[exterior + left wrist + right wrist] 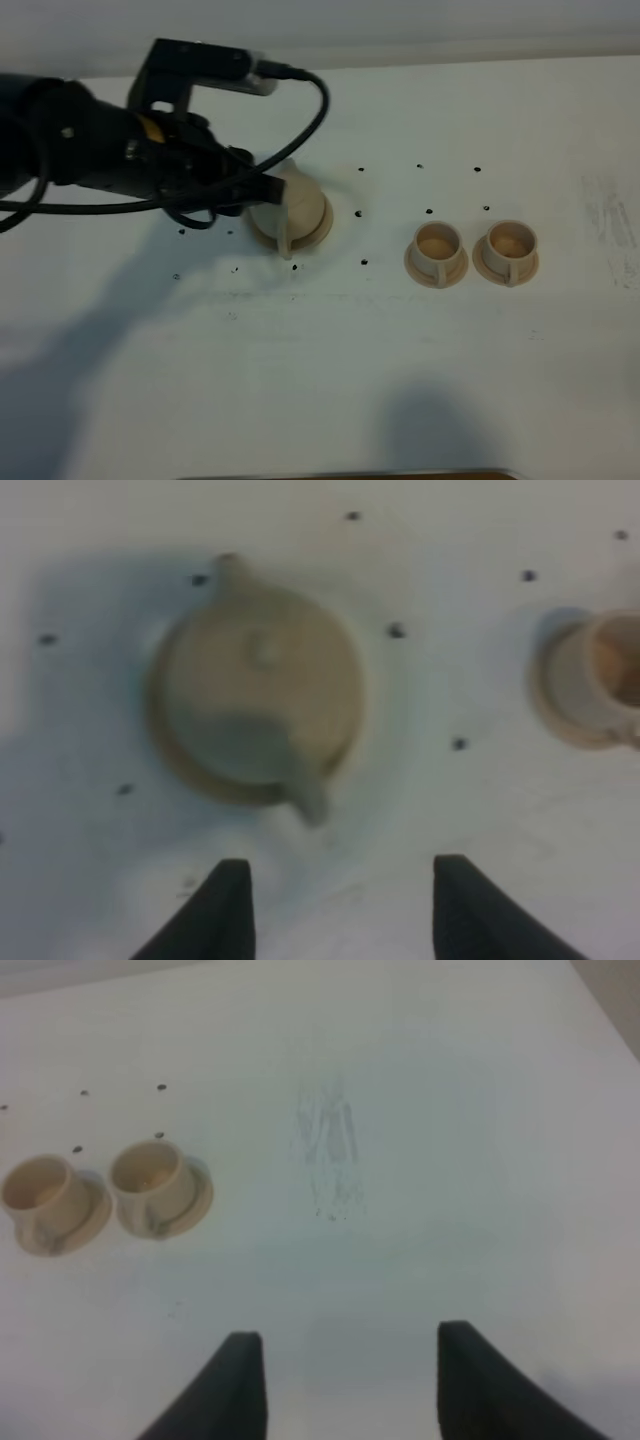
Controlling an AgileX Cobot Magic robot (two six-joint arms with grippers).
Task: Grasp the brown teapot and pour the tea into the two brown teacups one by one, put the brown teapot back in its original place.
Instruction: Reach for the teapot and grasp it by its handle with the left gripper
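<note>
The left gripper is open and holds nothing. Just ahead of it the brown teapot sits on its saucer, with the handle turned toward the jaws. Farther right stand the two brown teacups. The right gripper, also open and empty, hangs well apart.

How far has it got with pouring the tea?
Nothing looks done yet: the teapot sits on its saucer, ungripped. In hand: the left gripper hovers open beside it. Left: lifting it, filling both cups, putting it back. Whether the cups already hold tea is unclear.
</note>
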